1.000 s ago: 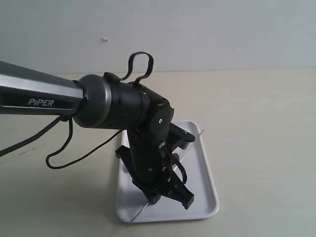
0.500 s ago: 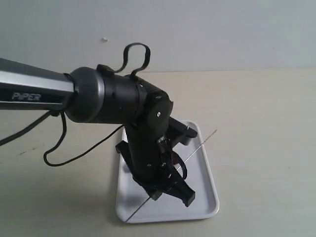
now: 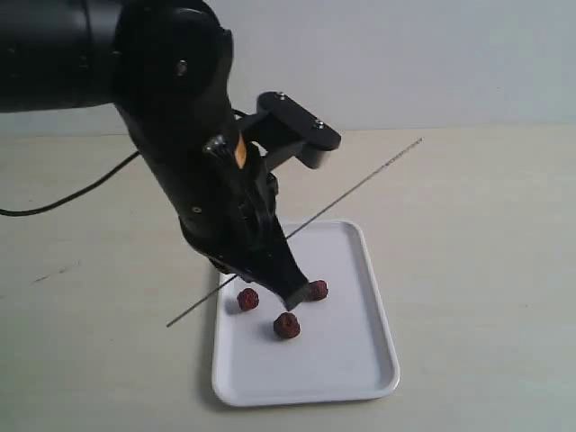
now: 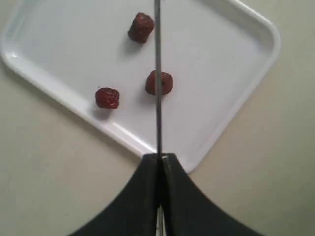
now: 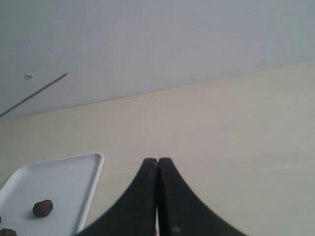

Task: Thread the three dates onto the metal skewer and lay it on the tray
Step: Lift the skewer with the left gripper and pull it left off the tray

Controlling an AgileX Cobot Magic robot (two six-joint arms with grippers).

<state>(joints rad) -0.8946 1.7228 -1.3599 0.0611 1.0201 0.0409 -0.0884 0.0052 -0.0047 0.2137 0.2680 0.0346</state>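
Note:
My left gripper is shut on the metal skewer, a thin silver rod held slanted in the air above the tray. The three dates lie loose on the white tray: one, another and a third. None is on the skewer. In the left wrist view the rod crosses over the middle date. My right gripper is shut and empty, out over the bare table to the right of the tray. It does not show in the exterior view.
The tray sits on a pale beige table with a plain wall behind. The left arm's black body and its cable fill the upper left. In the right wrist view the skewer's tip shows against the wall.
The left arm has risen from the tray with the skewer in its grip, lifting it off the tray. The three dates, hidden under the arm before, now show.

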